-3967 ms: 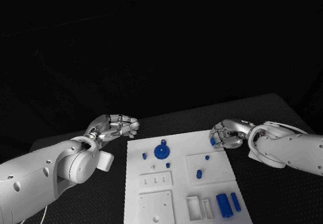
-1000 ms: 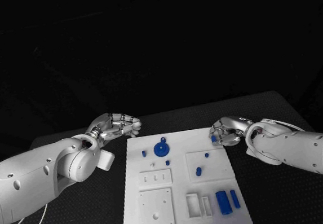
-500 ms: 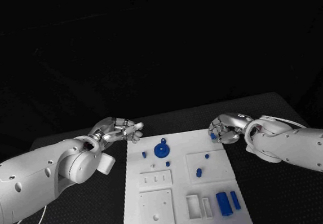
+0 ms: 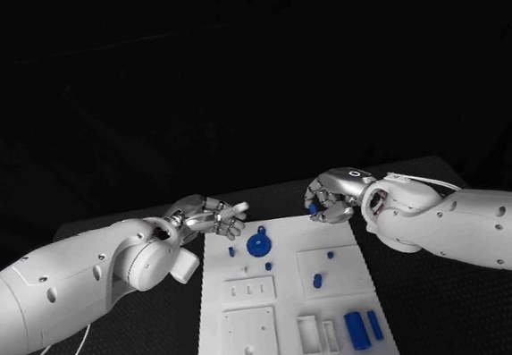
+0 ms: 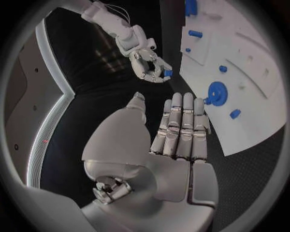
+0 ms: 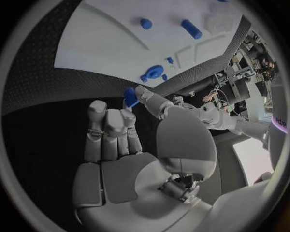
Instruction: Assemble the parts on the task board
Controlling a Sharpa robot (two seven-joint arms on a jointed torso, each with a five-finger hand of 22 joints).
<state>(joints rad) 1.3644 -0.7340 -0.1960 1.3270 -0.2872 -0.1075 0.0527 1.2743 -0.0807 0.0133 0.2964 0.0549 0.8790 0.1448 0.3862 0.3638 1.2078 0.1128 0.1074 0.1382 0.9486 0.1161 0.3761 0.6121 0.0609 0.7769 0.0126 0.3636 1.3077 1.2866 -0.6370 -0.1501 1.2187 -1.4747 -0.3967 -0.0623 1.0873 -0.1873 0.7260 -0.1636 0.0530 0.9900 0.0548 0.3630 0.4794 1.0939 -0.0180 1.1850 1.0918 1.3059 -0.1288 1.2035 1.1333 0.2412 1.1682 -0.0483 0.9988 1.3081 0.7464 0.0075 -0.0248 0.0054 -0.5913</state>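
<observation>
A small blue part (image 6: 129, 96) is being pinched between the thumb and fingertips of the right hand (image 4: 332, 196), which is being held just past the far right corner of the task board (image 4: 290, 317), at about one o'clock from the board's middle. The left hand (image 4: 210, 216) is being held open with nothing in it, fingers stretched out side by side, just off the board's far left corner at about eleven o'clock. On the board, a blue round part (image 4: 259, 246) is lying near the far end, and two blue cylinders (image 4: 361, 325) are lying at about five o'clock.
</observation>
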